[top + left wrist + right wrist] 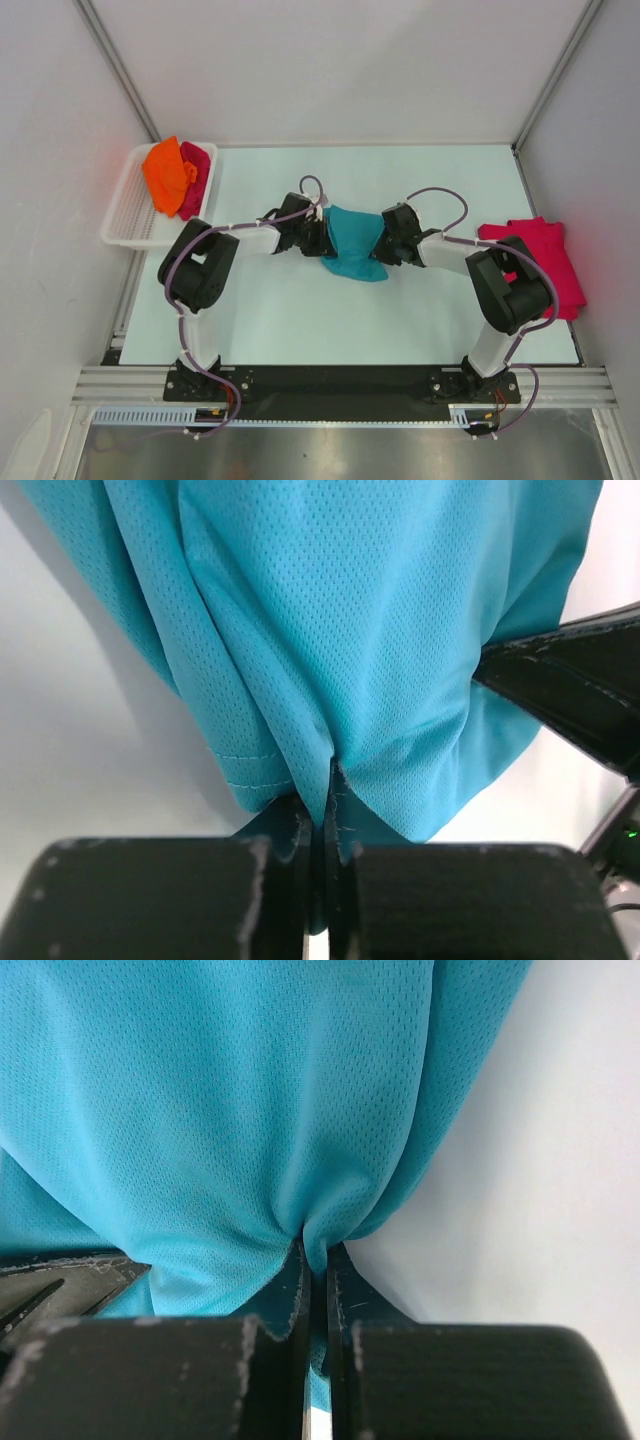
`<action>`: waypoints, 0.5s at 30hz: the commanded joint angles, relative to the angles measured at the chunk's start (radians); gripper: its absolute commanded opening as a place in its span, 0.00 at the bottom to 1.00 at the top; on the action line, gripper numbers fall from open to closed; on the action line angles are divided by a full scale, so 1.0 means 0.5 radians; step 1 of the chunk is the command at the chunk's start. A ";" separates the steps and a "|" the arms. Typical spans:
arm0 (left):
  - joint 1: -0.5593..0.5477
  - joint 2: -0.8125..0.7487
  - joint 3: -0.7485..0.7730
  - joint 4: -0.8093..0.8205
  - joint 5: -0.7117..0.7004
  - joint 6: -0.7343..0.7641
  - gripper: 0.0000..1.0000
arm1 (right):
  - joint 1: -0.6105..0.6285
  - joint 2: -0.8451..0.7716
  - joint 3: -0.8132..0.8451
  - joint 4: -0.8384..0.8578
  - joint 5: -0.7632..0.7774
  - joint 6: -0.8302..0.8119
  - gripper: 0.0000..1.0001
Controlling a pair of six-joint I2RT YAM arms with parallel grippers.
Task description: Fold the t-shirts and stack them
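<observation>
"Teal t-shirt, where is it?"

"Near the middle of the table, folded into a compact rectangle between the two arms. Its lower edge sags toward the near side. I cannot tell whether it touches the tabletop."

"Who has hold of it?"

"Both. The left gripper is at its left edge and the right gripper at its right edge, facing each other across the cloth."

"And the fingers?"

"In the left wrist view, the left gripper has its jaws pressed together with a pleat of the teal t-shirt nipped between them, a stitched hem showing just above the tips. The right wrist view shows the same: the right gripper is pinched tight on a gathered fold of the teal t-shirt, with the fabric fanning upward from the tips."

"Where are the other shirts?"

"An orange t-shirt lies heaped in the white basket at the table's far left corner, with a crimson-pink t-shirt just beside it and touching. A second crimson-pink t-shirt lies at the right edge of the table, partly hidden by the right arm."
</observation>
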 commanded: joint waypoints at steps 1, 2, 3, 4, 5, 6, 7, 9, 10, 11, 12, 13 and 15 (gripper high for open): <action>-0.030 0.036 -0.013 0.003 0.144 -0.047 0.00 | 0.033 0.084 -0.077 -0.341 0.081 -0.035 0.00; -0.034 0.042 -0.004 -0.003 0.153 -0.053 0.00 | 0.033 0.065 -0.058 -0.375 0.106 -0.044 0.00; -0.040 0.049 0.017 -0.006 0.171 -0.068 0.00 | 0.030 0.044 -0.040 -0.409 0.173 -0.065 0.00; -0.061 0.055 0.030 -0.006 0.186 -0.078 0.00 | 0.033 0.004 0.003 -0.476 0.204 -0.078 0.00; -0.079 0.061 0.048 -0.006 0.199 -0.084 0.00 | 0.036 -0.021 0.021 -0.513 0.234 -0.090 0.00; -0.092 0.067 0.088 -0.003 0.214 -0.108 0.00 | 0.033 -0.042 0.040 -0.550 0.298 -0.111 0.00; -0.134 0.082 0.106 0.000 0.254 -0.121 0.00 | 0.033 -0.091 0.061 -0.626 0.336 -0.118 0.00; -0.187 0.098 0.180 0.015 0.279 -0.157 0.00 | 0.033 -0.143 0.113 -0.697 0.436 -0.130 0.00; -0.242 0.119 0.204 0.016 0.297 -0.170 0.00 | 0.030 -0.174 0.132 -0.783 0.477 -0.142 0.00; -0.269 0.134 0.229 0.019 0.300 -0.182 0.00 | 0.033 -0.229 0.162 -0.826 0.513 -0.151 0.00; -0.297 0.147 0.284 0.016 0.306 -0.203 0.00 | 0.033 -0.263 0.175 -0.872 0.593 -0.158 0.00; -0.340 0.168 0.303 0.016 0.315 -0.219 0.00 | 0.027 -0.294 0.187 -0.955 0.630 -0.167 0.00; -0.374 0.190 0.358 0.085 0.346 -0.268 0.00 | 0.012 -0.404 0.212 -1.026 0.710 -0.176 0.00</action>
